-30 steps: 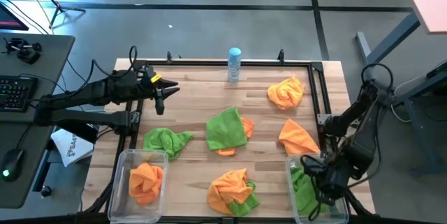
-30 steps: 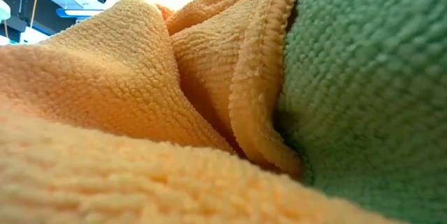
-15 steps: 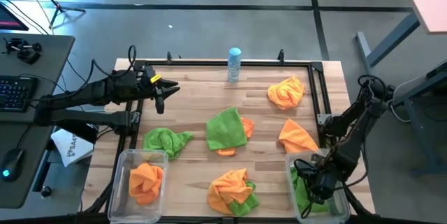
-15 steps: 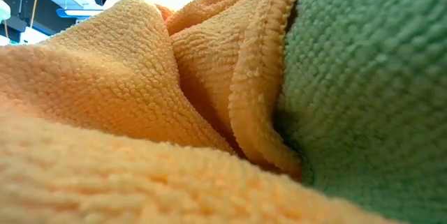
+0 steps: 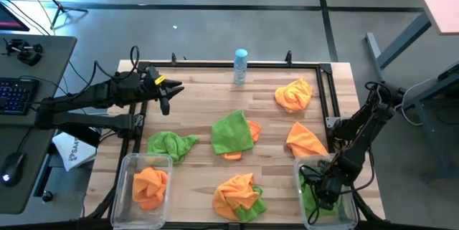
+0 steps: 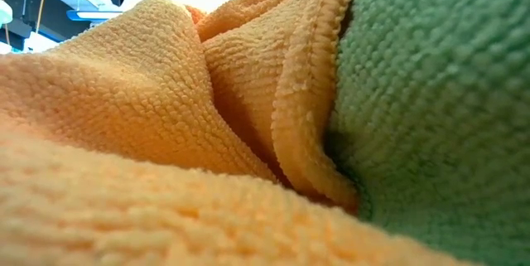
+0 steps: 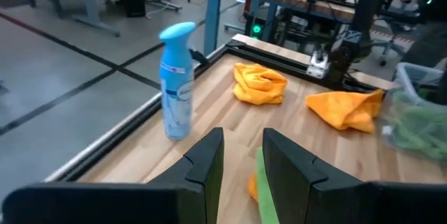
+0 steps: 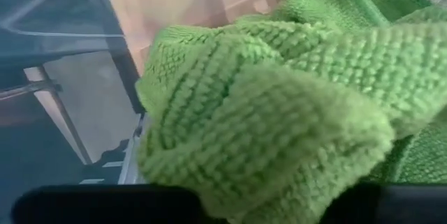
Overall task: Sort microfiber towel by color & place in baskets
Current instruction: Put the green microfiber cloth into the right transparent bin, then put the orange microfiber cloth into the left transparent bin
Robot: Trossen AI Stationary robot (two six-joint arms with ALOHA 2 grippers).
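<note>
My right gripper (image 5: pixel 323 190) is down inside the right basket (image 5: pixel 297 167) at the near right, right at a green towel (image 8: pixel 279 98) that lies in the basket. The left basket (image 5: pixel 128 164) holds an orange towel (image 5: pixel 149 185). Loose on the table lie a green towel (image 5: pixel 171 144), a green one over an orange one (image 5: pixel 232 131), an orange-and-green heap (image 5: pixel 240 194) and two orange towels (image 5: pixel 294 94) (image 5: pixel 305 140). My left gripper (image 7: pixel 242 158) hovers open over the far left, nothing between its fingers.
A white-and-blue spray bottle (image 5: pixel 240 65) stands at the far edge. A black metal frame (image 5: pixel 326 101) runs round the table. The low view is filled by orange and green cloth (image 6: pixel 248 133) close to the lens. A desk with a keyboard (image 5: pixel 18 94) stands to the left.
My right gripper has gone down into the right basket, onto the green towel there.
</note>
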